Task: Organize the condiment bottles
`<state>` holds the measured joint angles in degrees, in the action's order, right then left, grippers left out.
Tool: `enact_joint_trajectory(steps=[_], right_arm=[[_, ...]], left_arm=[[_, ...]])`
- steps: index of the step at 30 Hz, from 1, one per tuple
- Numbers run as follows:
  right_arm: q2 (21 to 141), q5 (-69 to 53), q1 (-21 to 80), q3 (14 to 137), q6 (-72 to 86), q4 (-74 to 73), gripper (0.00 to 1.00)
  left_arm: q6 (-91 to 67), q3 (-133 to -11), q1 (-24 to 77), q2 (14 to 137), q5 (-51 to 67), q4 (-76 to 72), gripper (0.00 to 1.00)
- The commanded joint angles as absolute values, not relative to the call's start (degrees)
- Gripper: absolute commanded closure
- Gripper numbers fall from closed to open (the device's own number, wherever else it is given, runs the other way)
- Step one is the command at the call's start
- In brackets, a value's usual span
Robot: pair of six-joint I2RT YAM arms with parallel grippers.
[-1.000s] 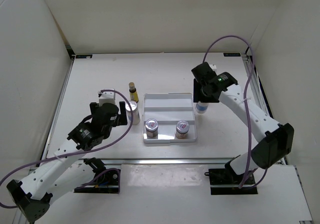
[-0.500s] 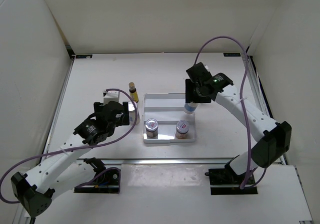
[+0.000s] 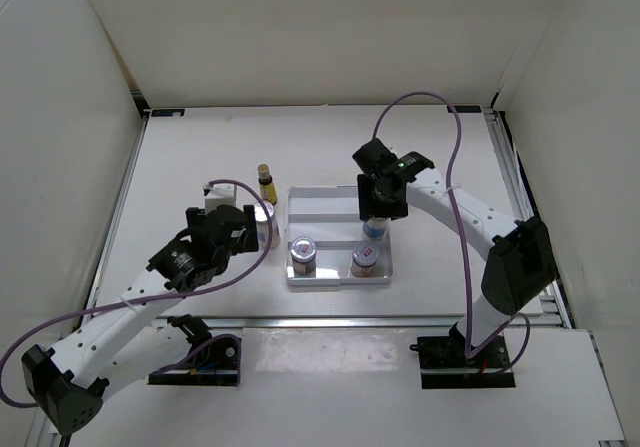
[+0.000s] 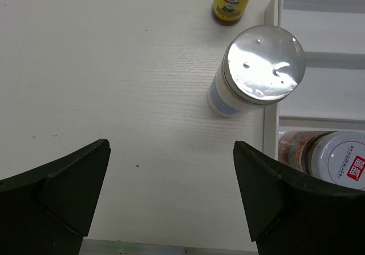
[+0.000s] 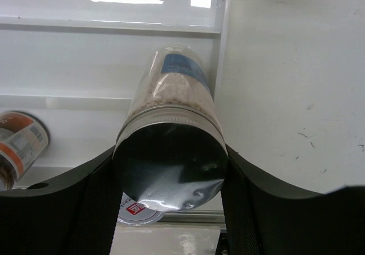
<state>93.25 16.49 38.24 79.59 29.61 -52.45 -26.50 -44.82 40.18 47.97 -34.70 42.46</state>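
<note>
Fingers of the right gripper (image 3: pixel 381 207) are seen clamped on a blue-labelled jar (image 5: pixel 174 89), one on each side just below its shiny silver lid. The jar is held upright over the right part of the white stepped tray (image 3: pixel 335 195), close to the tray's right wall and just beyond the near row. Whether its base touches the step below cannot be told.

Two more jars are stood in the near row of the tray. The near-left jar (image 3: pixel 302 255) is set towards the left end, and the near-right jar (image 3: pixel 365 257), marked with red on its lid, is placed just nearer than the held jar. The two are well apart from each other.

The left gripper (image 4: pixel 171 152) is held with its jaws wide apart and nothing between them, above the bare table (image 3: pixel 200 157) to the left of the tray. A loose jar (image 4: pixel 263 67) with a perforated silver lid and a pale blue label is stood upright on the table, beyond the fingers and to their right, just beside the tray's left wall. Contact with that wall cannot be made out. It is not touched by either finger.

A slim amber bottle (image 3: pixel 265 182) is stood upright on the table farther back, near the tray's far-left corner and apart from the loose jar.
</note>
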Motion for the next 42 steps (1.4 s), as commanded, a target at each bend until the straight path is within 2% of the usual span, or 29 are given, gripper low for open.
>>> enact_joint_trajectory(steps=[1,3,5,6,7,10,15,23,31,42], right_arm=[[92.6,18.2,39.7,79.8,30.1,-51.8,0.39],[92.6,18.2,39.7,79.8,30.1,-51.8,0.36],[91.3,19.2,39.7,81.0,30.1,-53.1,0.19],[90.4,20.2,40.3,82.4,30.1,-54.0,0.02],[89.7,21.4,40.3,82.4,30.1,-54.7,0.00],[84.6,24.9,41.6,84.2,29.5,-55.8,0.00],[72.5,23.6,41.6,84.8,25.6,-55.8,0.00],[60.1,20.6,41.6,75.5,28.0,-59.8,0.00],[54.1,20.6,41.6,69.7,30.8,-62.1,0.00],[53.5,20.6,41.6,68.5,30.8,-62.8,0.00]], left_arm=[[-28.2,-45.6,39.9,49.3,-36.1,42.4,0.00],[-29.7,-46.3,39.9,50.4,-37.5,42.4,0.00],[-30.3,-47.6,39.9,52.0,-38.1,42.4,0.00],[-30.3,-48.8,39.9,53.2,-38.7,42.4,0.00],[-30.3,-49.4,39.9,53.7,-38.7,42.4,0.00],[-29.0,-51.1,39.9,56.0,-38.1,40.4,0.00],[-26.5,-53.4,38.8,60.8,-35.1,35.6,0.00],[-24.7,-54.6,35.0,65.2,-26.9,29.0,0.00],[-20.6,-55.1,31.6,70.0,-18.6,25.8,0.00],[-19.5,-55.1,27.2,72.8,-11.3,24.1,0.00]])
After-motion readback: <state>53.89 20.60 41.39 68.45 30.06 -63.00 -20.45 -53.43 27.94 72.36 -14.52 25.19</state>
